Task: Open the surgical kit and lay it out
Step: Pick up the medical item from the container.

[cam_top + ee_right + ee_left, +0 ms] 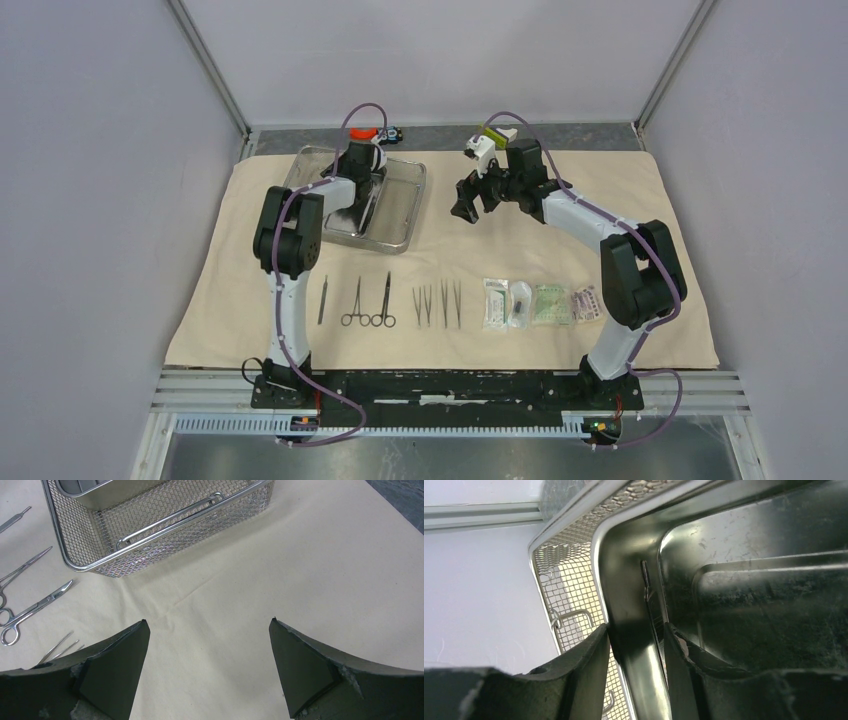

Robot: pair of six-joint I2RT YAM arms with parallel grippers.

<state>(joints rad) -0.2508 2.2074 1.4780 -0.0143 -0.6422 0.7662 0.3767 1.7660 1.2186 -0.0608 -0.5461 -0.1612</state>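
Upper left of top view: steel tray (405, 200) on beige cloth wrap (560, 230). Rim straddled by left gripper (635, 626); clamped or not, cannot tell. Right gripper (207, 625) spread wide above cloth, holding nothing. Lower centre-right: packets (540, 303) in row.

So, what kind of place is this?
Probably a robot lab cell, not an operating room: plain grey walls close it in, two arms are bolted to a rail, and surgical instruments lie on a beige cloth.
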